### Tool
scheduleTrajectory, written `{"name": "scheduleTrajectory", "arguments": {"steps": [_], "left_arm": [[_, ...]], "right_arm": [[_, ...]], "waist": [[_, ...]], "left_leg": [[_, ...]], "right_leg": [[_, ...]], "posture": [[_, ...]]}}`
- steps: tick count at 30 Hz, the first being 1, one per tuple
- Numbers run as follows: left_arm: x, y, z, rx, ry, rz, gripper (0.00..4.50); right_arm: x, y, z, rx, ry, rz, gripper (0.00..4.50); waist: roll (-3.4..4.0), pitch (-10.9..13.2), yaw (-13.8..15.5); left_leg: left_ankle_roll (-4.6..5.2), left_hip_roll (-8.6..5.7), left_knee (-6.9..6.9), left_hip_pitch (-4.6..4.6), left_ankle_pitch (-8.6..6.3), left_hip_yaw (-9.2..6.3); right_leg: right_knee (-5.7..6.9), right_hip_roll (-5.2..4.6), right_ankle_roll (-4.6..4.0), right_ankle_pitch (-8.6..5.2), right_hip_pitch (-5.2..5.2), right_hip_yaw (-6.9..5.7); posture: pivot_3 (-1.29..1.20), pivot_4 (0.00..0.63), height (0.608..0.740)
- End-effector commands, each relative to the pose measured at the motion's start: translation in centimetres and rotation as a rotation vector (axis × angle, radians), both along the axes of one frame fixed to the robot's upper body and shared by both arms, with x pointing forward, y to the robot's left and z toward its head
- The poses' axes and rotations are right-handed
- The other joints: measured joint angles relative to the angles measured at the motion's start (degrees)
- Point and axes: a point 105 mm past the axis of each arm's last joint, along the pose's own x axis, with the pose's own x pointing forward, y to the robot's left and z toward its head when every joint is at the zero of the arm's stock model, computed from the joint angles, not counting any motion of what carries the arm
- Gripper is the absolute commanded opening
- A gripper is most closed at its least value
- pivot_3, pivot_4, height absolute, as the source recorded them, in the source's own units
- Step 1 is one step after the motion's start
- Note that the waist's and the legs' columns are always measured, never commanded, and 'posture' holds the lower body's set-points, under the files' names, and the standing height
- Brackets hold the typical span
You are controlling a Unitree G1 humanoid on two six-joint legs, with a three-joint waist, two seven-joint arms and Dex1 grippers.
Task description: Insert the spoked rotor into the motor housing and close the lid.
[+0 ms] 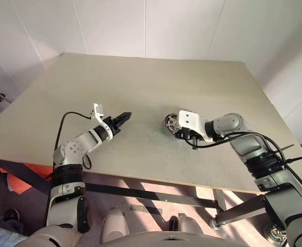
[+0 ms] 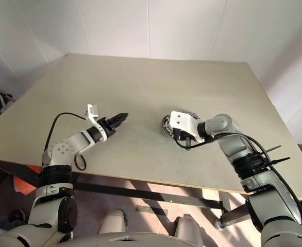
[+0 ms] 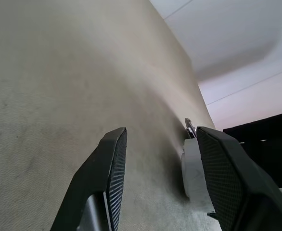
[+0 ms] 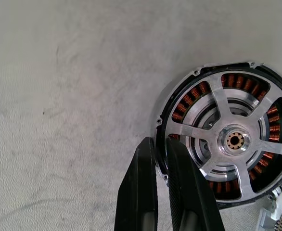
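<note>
On a beige table [image 1: 140, 82], the right gripper [image 4: 161, 144] pinches the motor housing [image 4: 166, 113] rim, spoked rotor [image 4: 232, 140] inside; the left gripper [image 3: 162, 144] hovers spread.

No legible text, label, brand mark, number or sign appears on anything I see. The bench [image 1: 156, 87] surface is plain and unmarked. The spoked rotor [image 4: 230, 139] seated in the motor housing [image 4: 166, 111] carries no readable engraving or print on its spokes, hub or rim. The white casings of my arms and the black fingers of my tools bear no readable lettering.
</note>
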Motion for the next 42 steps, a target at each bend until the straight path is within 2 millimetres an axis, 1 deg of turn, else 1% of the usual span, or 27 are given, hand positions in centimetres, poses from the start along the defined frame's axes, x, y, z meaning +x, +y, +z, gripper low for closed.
{"name": "scheduleTrajectory", "arguments": {"steps": [1, 3, 5, 7, 9, 12, 15, 17, 19, 21, 24, 26, 28, 29, 30, 32, 33, 35, 36, 37, 39, 40, 42], "left_arm": [[0.1, 0.6, 1.0, -0.001, -0.046, 0.025, 2.44], [0.1, 0.9, 0.9, 0.002, -0.045, 0.034, 2.44], [0.0, 1.3, 0.9, 0.005, -0.046, 0.047, 2.44], [-0.2, 2.0, 0.9, 0.011, -0.048, 0.067, 2.44], [-0.3, 2.6, 0.9, 0.015, -0.049, 0.083, 2.44], [-0.5, 3.8, 0.9, 0.026, -0.052, 0.116, 2.44], [-0.7, 4.7, 1.0, 0.031, -0.055, 0.142, 2.44], [-0.8, 5.5, 1.1, 0.032, -0.056, 0.164, 2.44], [-1.0, 5.9, 1.0, 0.034, -0.055, 0.176, 2.44], [-1.1, 5.9, 1.0, 0.034, -0.054, 0.178, 2.44], [-1.2, 5.8, 0.9, 0.035, -0.052, 0.181, 2.44], [-1.2, 5.7, 0.8, 0.038, -0.051, 0.180, 2.44], [-1.1, 5.6, 0.9, 0.040, -0.051, 0.179, 2.44], [-1.1, 5.6, 0.9, 0.041, -0.050, 0.179, 2.44], [-1.1, 5.6, 0.9, 0.043, -0.049, 0.179, 2.44], [-1.1, 5.7, 0.8, 0.043, -0.047, 0.179, 2.44], [-1.1, 5.8, 0.8, 0.043, -0.044, 0.180, 2.44], [-1.0, 5.8, 0.6, 0.040, -0.037, 0.181, 2.44], [-1.0, 5.7, 0.5, 0.038, -0.035, 0.179, 2.44], [-0.9, 5.5, 0.5, 0.038, -0.033, 0.174, 2.44], [-0.6, 5.0, 0.5, 0.045, -0.034, 0.156, 2.44], [-0.5, 4.9, 0.6, 0.047, -0.035, 0.151, 2.44], [-0.2, 4.8, 0.8, 0.046, -0.041, 0.146, 2.44]], "right_arm": [[2.3, 1.7, 6.7, 0.192, -0.061, -0.195, 0.01], [2.3, 2.4, 7.4, 0.246, 0.005, -0.271, 0.01], [2.2, 3.1, 7.5, 0.282, 0.093, -0.345, 0.01], [2.0, 3.5, 7.2, 0.306, 0.185, -0.433, 0.01], [1.6, 3.7, 7.2, 0.318, 0.245, -0.476, 0.01], [0.8, 4.2, 7.3, 0.330, 0.343, -0.522, 0.01], [0.5, 4.3, 7.1, 0.316, 0.379, -0.556, 0.01], [0.1, 4.7, 7.0, 0.316, 0.407, -0.556, 0.01], [-0.2, 5.5, 7.4, 0.334, 0.419, -0.526, 0.01], [-0.2, 5.8, 7.5, 0.339, 0.420, -0.522, 0.01], [0.1, 5.8, 5.0, 0.295, 0.476, -0.599, 0.01], [0.1, 5.8, 3.7, 0.279, 0.515, -0.631, 0.01], [0.2, 5.5, 2.7, 0.256, 0.535, -0.670, 0.71], [0.2, 5.7, 3.0, 0.260, 0.526, -0.660, 0.94], [0.1, 6.1, 4.1, 0.283, 0.503, -0.623, 1.20], [0.0, 6.9, 6.5, 0.337, 0.462, -0.547, 1.92], [-0.3, 7.5, 8.3, 0.391, 0.457, -0.478, 2.21], [-1.0, 8.3, 11.4, 0.474, 0.445, -0.359, 2.21], [-1.2, 8.5, 12.5, 0.497, 0.425, -0.324, 2.21], [-1.3, 8.5, 13.2, 0.509, 0.405, -0.311, 2.21], [-1.1, 8.1, 13.7, 0.509, 0.344, -0.329, 2.21], [-0.9, 7.9, 13.7, 0.507, 0.321, -0.337, 2.21], [-0.2, 7.2, 12.9, 0.476, 0.226, -0.367, 2.21]], "waist": [[0.03, 0.02, -0.11], [0.05, 0.03, 0.01], [0.05, 0.03, 0.27], [0.05, 0.03, 0.37], [0.05, 0.03, 0.73], [0.08, 0.05, 1.10], [0.10, 0.07, 1.62], [0.10, 0.07, 1.78], [0.10, 0.07, 1.79], [0.10, 0.07, 1.80], [0.09, 0.06, 1.82], [0.09, 0.06, 1.82], [0.08, 0.05, 1.90], [0.07, 0.05, 2.03], [0.08, 0.05, 2.14], [0.08, 0.05, 2.15], [0.08, 0.05, 2.13], [0.09, 0.06, 2.01], [0.08, 0.05, 1.96], [0.07, 0.04, 1.99], [-0.03, -0.02, 2.03], [-0.09, -0.06, 2.14], [-0.15, -0.09, 2.47]], "left_leg": [[0.00, 0.00, -0.02, -0.01, 0.00, 0.01], [-0.07, 0.01, -0.12, -0.35, 0.04, 0.01], [-0.29, 0.02, -0.22, -0.69, 0.19, -0.03], [-0.31, 0.02, -0.29, -0.74, 0.19, -0.03], [-0.34, 0.02, -0.40, -0.77, 0.19, -0.04], [-0.44, 0.02, -0.44, -0.81, 0.24, -0.06], [-0.58, 0.02, -0.45, -0.77, 0.32, -0.09], [-0.71, 0.03, -0.46, -0.69, 0.40, -0.10], [-0.85, 0.03, -0.47, -0.58, 0.48, -0.11], [-0.92, 0.03, -0.49, -0.49, 0.53, -0.11], [-1.01, 0.03, -0.50, -0.46, 0.58, -0.11], [-1.02, 0.03, -0.49, -0.45, 0.59, -0.11], [-1.02, 0.03, -0.49, -0.45, 0.59, -0.12], [-1.02, 0.03, -0.49, -0.45, 0.59, -0.12], [-1.02, 0.03, -0.49, -0.46, 0.59, -0.13], [-1.02, 0.01, -0.49, -0.47, 0.59, -0.13], [-1.02, 0.02, -0.48, -0.46, 0.59, -0.13], [-1.03, 0.02, -0.48, -0.45, 0.59, -0.14], [-1.03, 0.03, -0.47, -0.43, 0.59, -0.13], [-1.03, 0.03, -0.48, -0.40, 0.59, -0.14], [-1.03, 0.03, -0.52, -0.25, 0.59, -0.14], [-1.02, 0.03, -0.55, -0.18, 0.59, -0.14], [-1.03, 0.02, -0.54, -0.12, 0.59, -0.14]], "right_leg": [[-0.01, 0.01, 0.00, 0.00, -0.04, 0.00], [0.00, 0.04, -0.02, 0.01, -0.44, 0.01], [-0.03, 0.06, -0.03, 0.01, -0.76, -0.07], [-0.06, 0.06, -0.03, 0.01, -0.76, -0.13], [-0.11, 0.05, -0.03, 0.00, -0.75, -0.20], [-0.12, 0.03, -0.02, 0.00, -0.76, -0.23], [-0.11, 0.03, 0.00, 0.00, -0.77, -0.23], [-0.08, 0.03, 0.02, 0.00, -0.76, -0.20], [0.00, 0.04, 0.04, 0.01, -0.73, -0.16], [0.08, 0.05, 0.05, 0.02, -0.72, -0.13], [0.09, 0.05, 0.07, 0.05, -0.68, -0.12], [0.10, 0.05, 0.07, 0.05, -0.66, -0.12], [0.09, 0.05, 0.08, 0.05, -0.66, -0.13], [0.09, 0.05, 0.08, 0.05, -0.64, -0.13], [0.08, 0.05, 0.08, 0.05, -0.62, -0.15], [0.07, 0.04, 0.09, 0.06, -0.62, -0.14], [0.07, 0.04, 0.10, 0.06, -0.62, -0.14], [0.11, 0.05, 0.11, 0.07, -0.64, -0.13], [0.13, 0.06, 0.12, 0.08, -0.64, -0.12], [0.13, 0.06, 0.12, 0.08, -0.63, -0.12], [0.10, 0.07, 0.12, 0.07, -0.48, -0.12], [0.07, 0.07, 0.12, 0.06, -0.40, -0.13], [0.05, 0.05, 0.13, 0.06, -0.28, -0.14]], "posture": [[0.00, 0.000, 0.740], [0.00, 0.000, 0.740], [0.00, 0.000, 0.740], [0.00, 0.000, 0.740], [0.00, 0.000, 0.740], [0.00, 0.000, 0.740], [0.00, 0.000, 0.740], [0.00, 0.000, 0.740], [0.00, 0.000, 0.740], [0.00, 0.000, 0.740], [0.00, 0.000, 0.740], [0.00, 0.000, 0.740], [0.00, 0.000, 0.740], [0.00, 0.000, 0.740], [0.00, 0.000, 0.740], [0.00, 0.000, 0.740], [0.00, 0.000, 0.740], [0.00, 0.000, 0.740], [0.00, 0.000, 0.740], [0.00, 0.000, 0.740], [0.00, 0.000, 0.740], [0.00, 0.000, 0.740], [0.00, 0.000, 0.740]]}}
